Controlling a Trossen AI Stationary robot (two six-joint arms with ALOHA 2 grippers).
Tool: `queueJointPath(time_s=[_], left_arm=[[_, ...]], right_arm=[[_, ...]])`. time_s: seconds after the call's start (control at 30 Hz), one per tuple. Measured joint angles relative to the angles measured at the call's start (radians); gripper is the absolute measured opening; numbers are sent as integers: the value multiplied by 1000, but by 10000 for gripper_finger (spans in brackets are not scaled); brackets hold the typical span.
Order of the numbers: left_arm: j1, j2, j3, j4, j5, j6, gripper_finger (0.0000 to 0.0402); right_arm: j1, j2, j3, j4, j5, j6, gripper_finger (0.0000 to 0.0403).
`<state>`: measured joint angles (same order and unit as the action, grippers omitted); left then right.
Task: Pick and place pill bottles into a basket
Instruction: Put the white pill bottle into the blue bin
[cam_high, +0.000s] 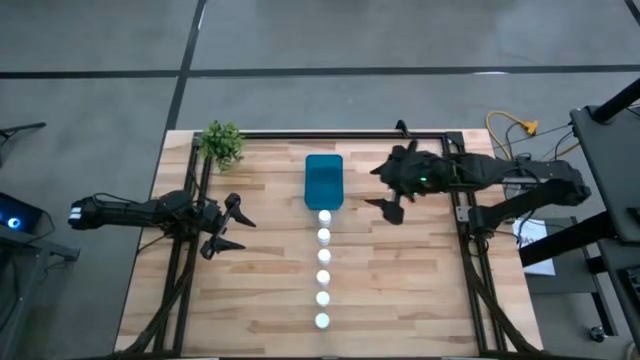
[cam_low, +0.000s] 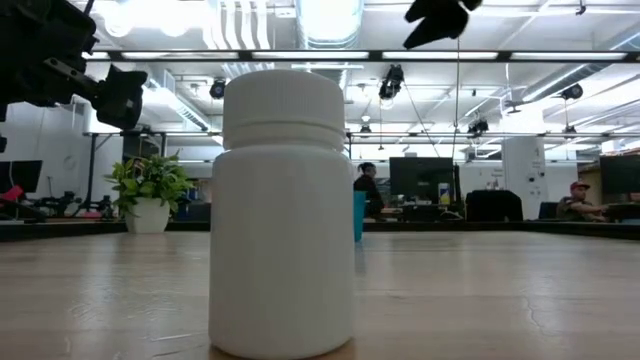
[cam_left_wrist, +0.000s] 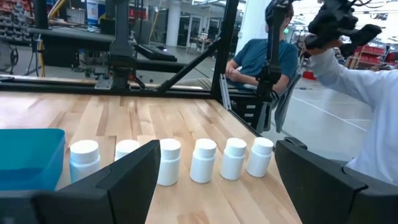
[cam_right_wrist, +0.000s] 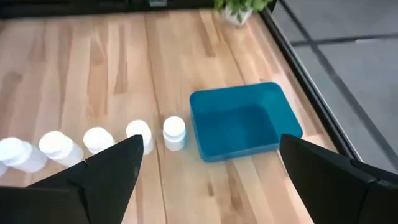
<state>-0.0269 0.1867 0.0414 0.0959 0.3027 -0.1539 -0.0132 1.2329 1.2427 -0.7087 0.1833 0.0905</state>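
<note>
Your pill bottles (cam_high: 323, 268) stand in a straight row down the middle of the tabletop (cam_high: 400, 290), the far one just beside the basket (cam_high: 324, 181), while the left gripper (cam_high: 232, 226) and right gripper (cam_high: 388, 191) flank them, jaws open on nothing.

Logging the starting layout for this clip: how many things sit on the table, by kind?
Pill bottles, white, in one row: 6
Basket, teal, nothing in it: 1
Potted plant, green: 1
Total: 8
</note>
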Motion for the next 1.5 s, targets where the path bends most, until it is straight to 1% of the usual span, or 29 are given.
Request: queueJointPath(time_s=[0.23,0.37,0.5,0.6,0.8,1.03,1.27,1.5], left_arm=[[0,1,0,0,0,0,299],[0,3,0,0,0,0,299],[0,4,0,-2,0,0,299],[0,5,0,-2,1,0,299],[0,10,0,-3,1,1,299],[0,19,0,-9,1,2,299],[0,35,0,-8,1,3,299],[0,42,0,-8,0,4,299]], right_arm=[[0,182,205,-168,0,-32,368],[0,249,275,-212,-5,-43,368],[0,295,293,-216,-10,-69,368],[-1,326,293,-222,-53,-69,368],[-1,382,293,-220,-69,-76,368],[-13,454,299,-197,-134,-97,368],[-26,520,361,-190,-144,-124,368],[-37,596,412,-191,-191,-137,368]])
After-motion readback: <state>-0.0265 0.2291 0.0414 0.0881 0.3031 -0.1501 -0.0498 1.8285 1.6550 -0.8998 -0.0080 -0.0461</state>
